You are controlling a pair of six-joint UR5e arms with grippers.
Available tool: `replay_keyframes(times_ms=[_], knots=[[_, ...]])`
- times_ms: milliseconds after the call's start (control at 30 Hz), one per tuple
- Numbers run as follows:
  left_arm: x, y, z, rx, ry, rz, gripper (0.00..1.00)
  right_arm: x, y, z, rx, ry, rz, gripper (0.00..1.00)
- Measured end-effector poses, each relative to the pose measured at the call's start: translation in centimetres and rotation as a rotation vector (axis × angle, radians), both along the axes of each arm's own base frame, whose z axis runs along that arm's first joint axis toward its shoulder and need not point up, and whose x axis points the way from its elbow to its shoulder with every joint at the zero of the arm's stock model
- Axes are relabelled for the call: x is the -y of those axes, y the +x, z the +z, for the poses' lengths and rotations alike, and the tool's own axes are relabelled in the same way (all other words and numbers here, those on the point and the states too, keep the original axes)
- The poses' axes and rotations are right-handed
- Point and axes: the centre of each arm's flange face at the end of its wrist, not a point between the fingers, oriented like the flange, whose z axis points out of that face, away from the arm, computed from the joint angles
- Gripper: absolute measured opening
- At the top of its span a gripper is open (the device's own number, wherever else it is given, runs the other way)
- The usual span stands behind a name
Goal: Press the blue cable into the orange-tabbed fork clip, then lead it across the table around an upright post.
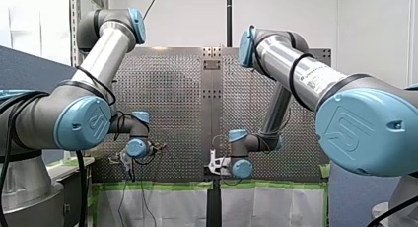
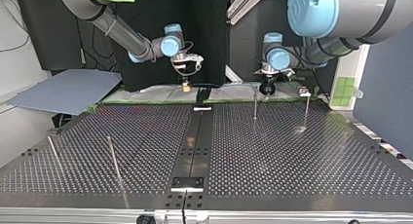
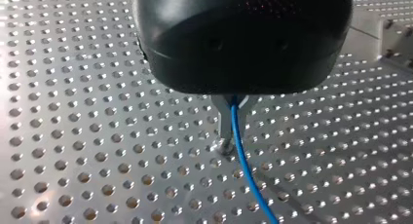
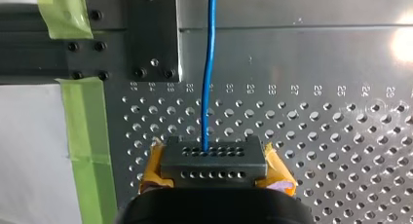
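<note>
The thin blue cable (image 3: pixel 246 170) leaves the metal fingers of my left gripper (image 3: pixel 230 141), which is shut on it just above the perforated table (image 3: pixel 97 136). Its other stretch (image 4: pixel 209 63) runs straight ahead from my right gripper (image 4: pixel 214 153), whose fingers with yellow pads (image 4: pixel 277 177) hold a dark block with holes that the cable runs into. In the top view the cable (image 2: pixel 214 84) spans the far edge between my right gripper (image 2: pixel 186 86) and my left gripper (image 2: pixel 267 89). A small black fitting (image 2: pixel 202 95) stands under that span. I cannot tell whether it is the fork clip.
Thin upright posts stand at the far side (image 2: pixel 255 104), (image 2: pixel 307 112) and at the near left (image 2: pixel 114 158), (image 2: pixel 53 153). A dark rail (image 2: pixel 195 141) splits the table. Green tape (image 4: pixel 90 136) lines the edge beside my right gripper. A grey-blue sheet (image 2: pixel 68 90) lies off the table.
</note>
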Motion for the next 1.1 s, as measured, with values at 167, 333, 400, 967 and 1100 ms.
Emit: replay_keyframes(times_ms=[167,333,400,967,1100], knots=[[-0.6,1.0,0.3,0.004,-0.015,0.003,0.00,1.1,-0.2,0.4,-0.001,0.002,-0.012,0.00],[-1.4,1.4,0.5,0.007,-0.023,0.015,0.00,2.0,-0.2,0.8,0.001,-0.001,-0.021,0.00],[-1.7,1.5,0.5,0.006,-0.025,0.017,0.00,2.3,-0.3,1.0,0.001,-0.001,-0.023,0.00],[-2.4,1.2,0.1,-0.051,0.044,-0.030,0.88,2.5,-0.2,1.1,0.001,-0.001,-0.024,0.00],[-2.3,0.9,-0.1,-0.075,0.067,-0.066,1.00,2.5,-0.2,1.1,0.001,-0.001,-0.023,0.00]])
